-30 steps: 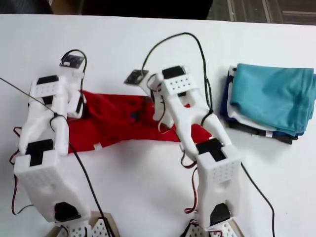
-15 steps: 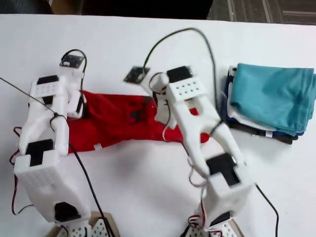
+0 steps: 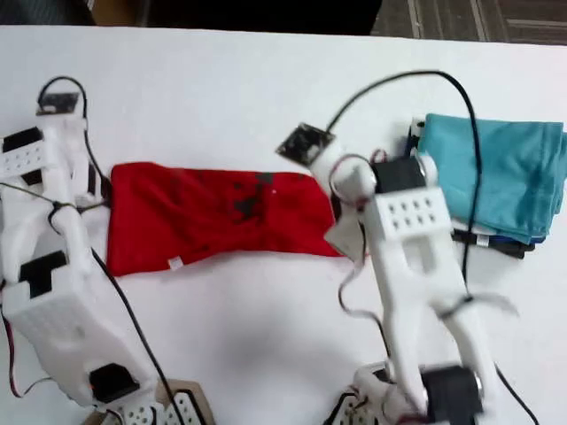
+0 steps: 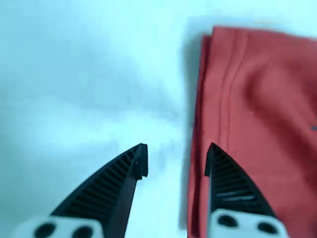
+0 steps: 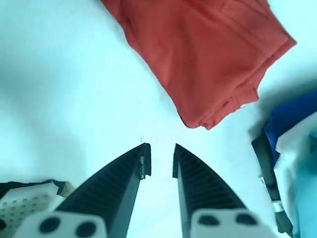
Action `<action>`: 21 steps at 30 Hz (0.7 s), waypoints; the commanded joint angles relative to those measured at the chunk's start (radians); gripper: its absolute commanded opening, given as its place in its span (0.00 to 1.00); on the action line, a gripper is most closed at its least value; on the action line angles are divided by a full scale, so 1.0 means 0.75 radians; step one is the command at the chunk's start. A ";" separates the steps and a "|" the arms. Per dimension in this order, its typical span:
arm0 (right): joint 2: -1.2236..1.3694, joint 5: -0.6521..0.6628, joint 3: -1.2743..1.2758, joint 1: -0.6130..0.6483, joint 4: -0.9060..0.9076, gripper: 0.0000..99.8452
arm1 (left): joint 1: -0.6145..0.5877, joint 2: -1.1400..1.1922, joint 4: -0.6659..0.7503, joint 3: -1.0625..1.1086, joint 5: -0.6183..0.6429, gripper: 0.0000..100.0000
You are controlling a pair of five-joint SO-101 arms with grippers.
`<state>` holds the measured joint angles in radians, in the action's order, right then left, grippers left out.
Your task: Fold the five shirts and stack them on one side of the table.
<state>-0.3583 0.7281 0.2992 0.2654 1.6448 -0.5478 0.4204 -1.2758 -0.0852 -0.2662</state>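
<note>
At the 9 o'clock side of the white table [image 3: 266,80], the left hand [image 4: 176,161] is spread fairly wide and holds nothing. One of its fingers lies over the hemmed edge of the red cotton shirt [image 3: 217,217] and the other over bare table; whether either touches the cloth cannot be told. The shirt is already folded into a long flat band, with its long axis running from 9 o'clock to 3 o'clock across the middle of the table and a small white tag showing on its near edge. At the band's 3 o'clock end, the right hand [image 5: 159,161] is open by only a narrow gap and is also empty. It is over bare table just off the shirt's corner, on the near side of that end. The stack, with a teal shirt [image 3: 496,168] on top and blue, white and black layers beneath, sits further toward 3 o'clock, close to the red band but apart from it. Each hand is therefore nearest its own short end of the band. The likely next fold is across the 9-to-3 line, bringing one end over the other. The right arm is the better placed to carry the folded shirt on to the stack.
</note>
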 commanded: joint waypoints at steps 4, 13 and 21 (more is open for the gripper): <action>-0.461 0.018 0.176 -0.019 0.040 0.07 | 0.049 0.084 -0.018 -0.056 -0.014 0.21; -0.791 0.018 0.466 -0.021 0.060 0.07 | 0.098 0.215 -0.049 -0.066 -0.014 0.21; -0.870 0.018 0.569 -0.021 0.060 0.07 | 0.072 0.254 -0.303 -0.416 -0.012 0.21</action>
<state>-0.9843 0.7357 0.7196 0.2624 1.6832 -0.4925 0.6168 -1.4308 -0.2816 -0.2708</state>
